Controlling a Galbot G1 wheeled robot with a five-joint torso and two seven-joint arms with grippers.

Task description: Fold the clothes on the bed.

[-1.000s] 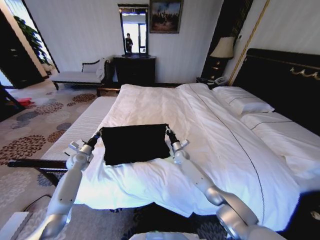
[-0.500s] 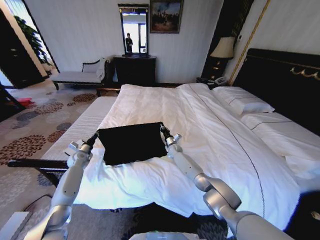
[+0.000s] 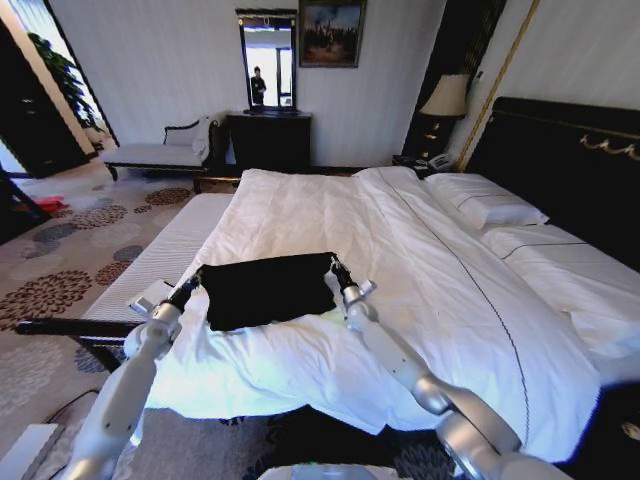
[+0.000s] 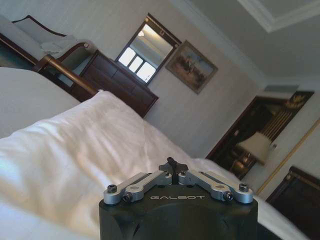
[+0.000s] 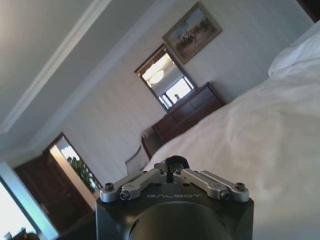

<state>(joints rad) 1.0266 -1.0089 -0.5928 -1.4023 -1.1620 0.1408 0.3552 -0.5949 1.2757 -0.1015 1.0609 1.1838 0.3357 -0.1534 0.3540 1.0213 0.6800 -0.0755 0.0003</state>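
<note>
Two arms: both reach out from the robot over the near edge of the bed, one to each side of the shirt.
Shirt: the black T-shirt (image 3: 268,289) lies as a soft, roughly rectangular folded pad, matte and dark, on the near part of the white duvet (image 3: 330,215), towards the side away from the pillows; its far edge is straight, its near edge slightly wavy. No lettering is on show.
Left gripper: the left gripper (image 3: 194,279) is at the shirt's far left corner, its slim black fingers drawn together at the cloth there. In the left wrist view the fingers (image 4: 172,165) meet in one dark tip above the silver linkage bars.
Right gripper: the right gripper (image 3: 334,266) is at the far right corner, closed in the same way on the fabric edge. In the right wrist view the fingers (image 5: 175,162) are pressed together.
Bed: the bed (image 3: 560,170) has a tall, glossy dark headboard with gold trim; the duvet is smooth cotton with shallow creases and a thin stitched line running along it.
Pillows: white pillows (image 3: 490,208), plump and oblong, lie against the headboard.
Arms' finish: silver, rounded metal joints.
</note>
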